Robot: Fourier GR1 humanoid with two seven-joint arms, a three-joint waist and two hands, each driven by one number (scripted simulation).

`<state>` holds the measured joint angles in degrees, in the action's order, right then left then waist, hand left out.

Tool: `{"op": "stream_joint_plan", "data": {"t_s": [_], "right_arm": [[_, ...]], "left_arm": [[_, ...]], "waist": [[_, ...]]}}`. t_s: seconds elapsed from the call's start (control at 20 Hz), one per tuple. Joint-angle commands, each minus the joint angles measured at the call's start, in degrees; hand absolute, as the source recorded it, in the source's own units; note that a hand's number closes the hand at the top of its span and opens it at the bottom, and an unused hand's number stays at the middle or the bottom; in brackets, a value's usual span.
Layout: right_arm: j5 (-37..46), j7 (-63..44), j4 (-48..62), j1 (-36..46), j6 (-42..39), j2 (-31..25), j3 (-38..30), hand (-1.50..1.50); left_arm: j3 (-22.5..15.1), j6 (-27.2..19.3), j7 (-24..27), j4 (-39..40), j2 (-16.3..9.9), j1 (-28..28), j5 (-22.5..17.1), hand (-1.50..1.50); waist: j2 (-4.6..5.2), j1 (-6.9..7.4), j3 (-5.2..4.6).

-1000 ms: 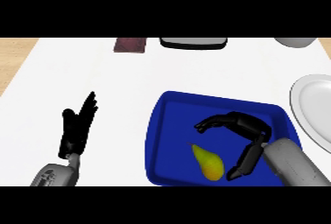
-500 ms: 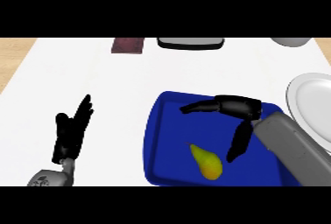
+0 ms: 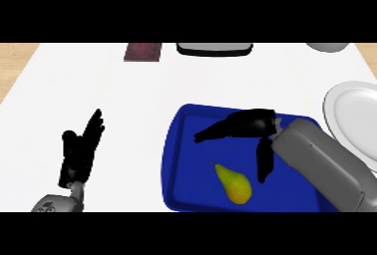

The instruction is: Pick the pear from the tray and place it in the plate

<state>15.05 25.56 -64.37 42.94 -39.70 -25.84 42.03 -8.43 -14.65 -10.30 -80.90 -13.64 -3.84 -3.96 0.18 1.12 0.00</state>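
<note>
The pear (image 3: 233, 183) is lying on the floor of the blue tray (image 3: 171, 164), in the lower middle of the frame, with its narrow end pointing toward the upper left. The right hand (image 3: 247, 124) is hanging over the tray's middle, just above and to the right of the pear, coming in from the lower right on its grey forearm. Its fingers are spread and released, holding nothing: some are stretching left across the tray, while the thumb (image 3: 264, 158) is pointing down beside the pear without touching it. The white plate (image 3: 353, 117) is sitting at the right edge of the frame, just beside the tray. The left hand (image 3: 80, 149) is resting at the lower left on the white counter (image 3: 95, 84), fingers straight and pointing up, well apart from the tray.
</note>
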Motion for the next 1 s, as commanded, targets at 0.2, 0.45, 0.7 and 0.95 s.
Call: {"op": "stream_joint_plan", "data": {"t_s": [0.2,0.45,0.7,0.95], "right_arm": [[5.4,4.2,1.7,-1.3,-4.3,2.4,3.1,-1.50],[9.4,12.6,9.5,0.5,-1.7,1.8,4.8,-1.50],[8.8,5.9,4.7,0.0,-4.3,4.2,3.8,-1.50],[10.4,8.5,9.8,0.1,-2.4,7.2,4.0,-1.50]], "left_arm": [[-1.2,-2.4,-4.6,-2.8,2.0,-0.8,3.1,0.00],[-0.7,-0.4,-3.0,-3.9,1.7,1.5,2.4,0.00],[1.5,0.6,-0.8,-0.4,1.9,0.3,2.4,0.00],[1.3,0.3,-0.9,-0.8,3.4,0.2,2.9,0.00]], "waist": [[-0.15,-0.71,0.02],[0.07,-0.07,0.03],[-0.19,-0.93,-0.02],[-0.08,-0.57,0.00]]}}
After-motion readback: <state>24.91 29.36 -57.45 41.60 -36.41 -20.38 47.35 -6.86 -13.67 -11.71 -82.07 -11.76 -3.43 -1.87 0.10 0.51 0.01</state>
